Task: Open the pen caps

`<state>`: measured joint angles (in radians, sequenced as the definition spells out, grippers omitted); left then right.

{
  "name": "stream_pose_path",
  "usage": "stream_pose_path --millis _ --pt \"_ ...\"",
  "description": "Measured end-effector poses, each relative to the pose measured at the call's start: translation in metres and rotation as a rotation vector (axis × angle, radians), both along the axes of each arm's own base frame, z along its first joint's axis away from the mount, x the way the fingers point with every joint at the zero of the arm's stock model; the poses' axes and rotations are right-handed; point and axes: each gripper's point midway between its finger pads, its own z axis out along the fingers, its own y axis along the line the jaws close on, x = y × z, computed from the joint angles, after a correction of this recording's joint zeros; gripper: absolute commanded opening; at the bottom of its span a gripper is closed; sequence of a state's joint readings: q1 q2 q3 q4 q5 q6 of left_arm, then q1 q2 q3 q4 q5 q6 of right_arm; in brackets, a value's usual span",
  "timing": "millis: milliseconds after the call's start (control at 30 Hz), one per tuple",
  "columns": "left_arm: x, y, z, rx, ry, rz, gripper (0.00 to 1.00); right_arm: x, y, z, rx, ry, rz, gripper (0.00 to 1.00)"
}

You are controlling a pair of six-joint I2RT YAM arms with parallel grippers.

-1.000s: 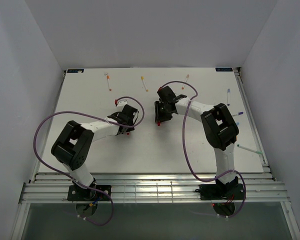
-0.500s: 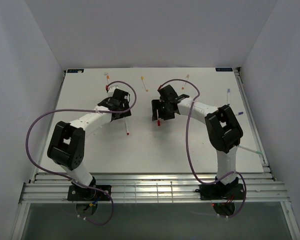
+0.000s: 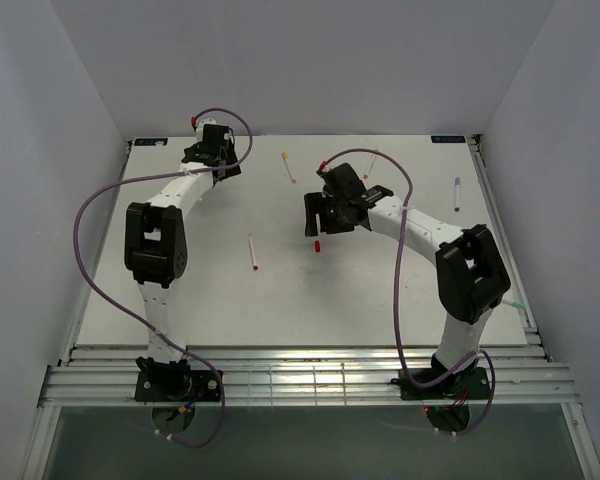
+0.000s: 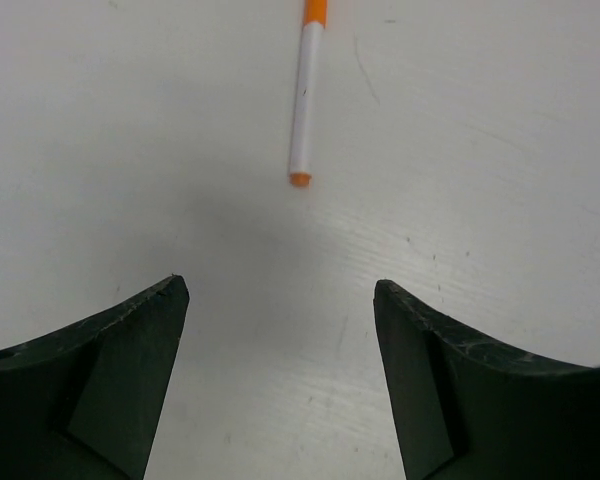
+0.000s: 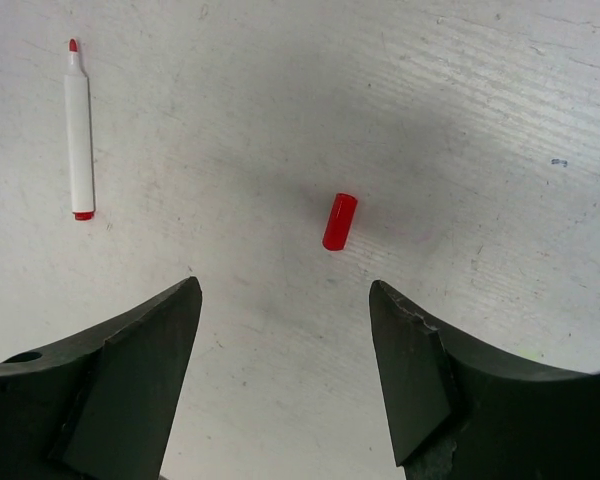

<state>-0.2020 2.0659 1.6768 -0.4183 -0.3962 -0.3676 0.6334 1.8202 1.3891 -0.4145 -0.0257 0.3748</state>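
One pen is judged to be finished. The red cap (image 5: 339, 221) is seen loose on the tabletop (image 3: 380, 290), well apart from the red pen (image 5: 79, 130), whose tip is bare. The cap is lying flat just ahead of the right claw (image 5: 285, 290), about midway between its two fingers, and is touched by neither. Its long axis is tilted a little, with the far end leaning right in the right wrist view. Which end is the open one cannot be told. The right claw is held apart and nothing is carried in it.

The step in hand is judged to be the approach to the next pen. The left claw (image 4: 278, 290) is stretched out to the far left part of the tabletop, with its fingers spread wide and nothing between them. The orange pen (image 4: 305, 100) is lying flat ahead of it. Its long axis is pointed almost straight away from the claw, and the orange cap (image 4: 316, 10) is at the far end, cut by the edge of the view.

For the next move, it is thought that the left claw must be brought forward and down until the white barrel is between the fingers. The closing line is already across the barrel, so little turning seems to be needed. The cap end should be left free for the right claw.
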Motion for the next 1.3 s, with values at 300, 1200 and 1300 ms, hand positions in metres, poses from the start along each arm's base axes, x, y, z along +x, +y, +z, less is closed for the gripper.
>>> stream_pose_path --millis 300,1200,1300 --pt "0.064 -0.002 -0.031 0.025 -0.029 -0.064 0.67 -0.012 -0.008 0.013 0.005 -0.023 0.023 0.73" --pt "0.100 0.020 -0.085 0.013 -0.060 -0.043 0.39 -0.030 -0.026 -0.014 -0.049 0.011 0.054 0.73" --pt "0.101 0.027 -0.087 0.004 -0.065 -0.029 0.19 -0.031 -0.026 -0.016 -0.049 0.014 0.056 0.73"
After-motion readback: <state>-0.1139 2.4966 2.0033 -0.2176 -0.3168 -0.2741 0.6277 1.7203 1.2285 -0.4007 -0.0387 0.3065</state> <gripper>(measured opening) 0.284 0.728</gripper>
